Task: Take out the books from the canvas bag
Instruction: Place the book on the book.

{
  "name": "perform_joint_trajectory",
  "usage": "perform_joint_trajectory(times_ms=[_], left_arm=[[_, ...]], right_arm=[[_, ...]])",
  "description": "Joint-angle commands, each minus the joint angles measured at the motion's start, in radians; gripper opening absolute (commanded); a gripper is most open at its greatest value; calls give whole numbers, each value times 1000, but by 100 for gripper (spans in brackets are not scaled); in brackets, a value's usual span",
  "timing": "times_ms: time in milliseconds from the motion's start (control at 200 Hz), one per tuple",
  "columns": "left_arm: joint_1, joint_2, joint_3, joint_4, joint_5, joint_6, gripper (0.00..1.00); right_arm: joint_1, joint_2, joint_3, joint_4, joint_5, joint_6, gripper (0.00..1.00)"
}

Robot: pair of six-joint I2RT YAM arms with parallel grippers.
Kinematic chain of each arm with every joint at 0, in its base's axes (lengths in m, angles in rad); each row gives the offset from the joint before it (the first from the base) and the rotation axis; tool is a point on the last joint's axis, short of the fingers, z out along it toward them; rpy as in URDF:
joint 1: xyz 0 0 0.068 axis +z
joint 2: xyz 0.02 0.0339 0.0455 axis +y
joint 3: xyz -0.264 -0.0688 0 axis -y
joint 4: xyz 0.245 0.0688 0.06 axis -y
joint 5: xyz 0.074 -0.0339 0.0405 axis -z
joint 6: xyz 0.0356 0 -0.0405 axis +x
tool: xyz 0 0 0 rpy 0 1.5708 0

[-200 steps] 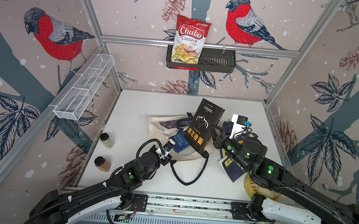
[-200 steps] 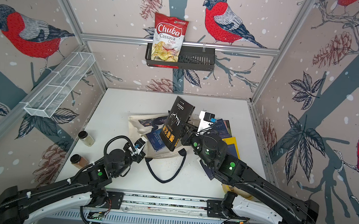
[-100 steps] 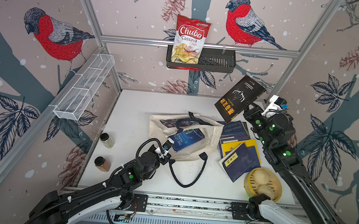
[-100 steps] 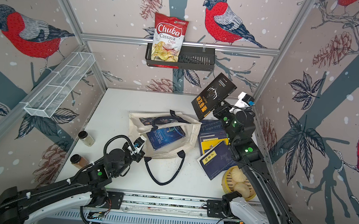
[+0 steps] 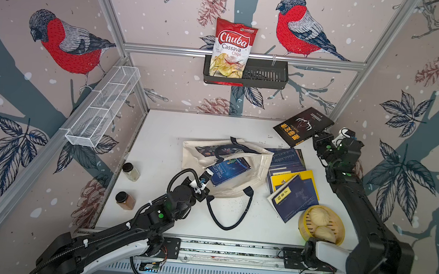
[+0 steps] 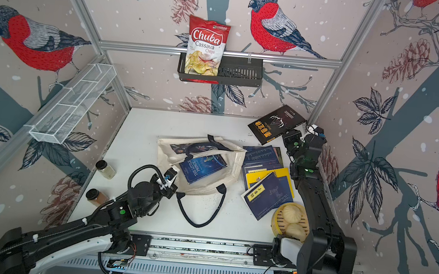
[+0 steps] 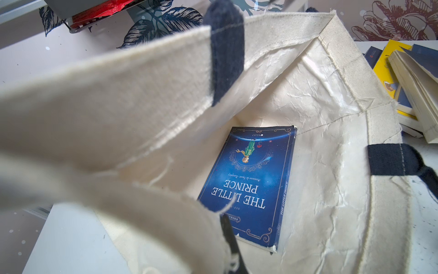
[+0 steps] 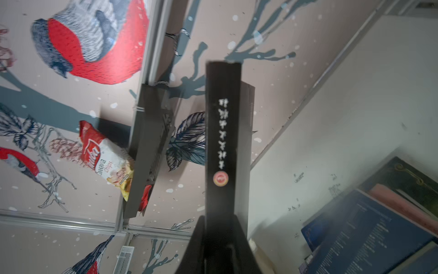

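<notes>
Left claw point(image 5: 203, 182), toward the front edge of the worktop point(image 5: 164, 127), is clamped tight on the near rim of the canvas bag point(image 5: 258, 160), holding its mouth open. The bag lies mid-worktop with one book visible inside: the Little Prince book point(image 7: 251, 180), flat on the lining. Just beside the bag, toward the right edge, a pile of books point(image 5: 292, 177) is already out, fanned and overlapping. Farther back, right claw point(image 5: 319, 141) grips a black book point(image 5: 303, 125), aloft over the far right corner, not set down. Looks mostly done; remaining: put the black book down, pull the last one out.
</notes>
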Motion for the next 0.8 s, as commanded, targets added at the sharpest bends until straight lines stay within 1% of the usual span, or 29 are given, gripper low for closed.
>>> perform_joint_trajectory(times_ms=[0, 75, 170, 230, 345, 430, 520, 605, 660, 735, 755, 790], left_arm=[[2, -5, 7, 44, 23, 2, 0], [2, -5, 8, 46, 24, 3, 0], [2, -3, 8, 45, 30, 1, 0], [2, -3, 8, 44, 31, 3, 0], [2, -5, 7, 44, 34, 3, 0], [2, -3, 8, 43, 38, 1, 0], [2, -3, 8, 44, 43, 1, 0], [2, -3, 9, 43, 46, 3, 0], [2, -3, 9, 43, 47, 4, 0], [2, -5, 9, 44, 48, 3, 0], [2, -6, 7, 43, 49, 3, 0], [2, -7, 8, 43, 50, 4, 0]], right_arm=[[-2, 54, -64, 274, -81, 79, 0], [9, 75, -123, 352, -41, 71, 0], [48, 88, -168, 335, 51, 10, 0], [69, 101, -200, 319, 95, -2, 0], [85, 132, -287, 368, 130, 22, 0], [79, 162, -335, 416, 132, 52, 0], [72, 193, -338, 391, 125, 55, 0], [70, 201, -326, 327, 133, 56, 0], [67, 199, -315, 280, 147, 56, 10], [61, 194, -307, 231, 152, 56, 14], [59, 192, -304, 215, 156, 56, 16], [59, 187, -297, 183, 161, 56, 23]])
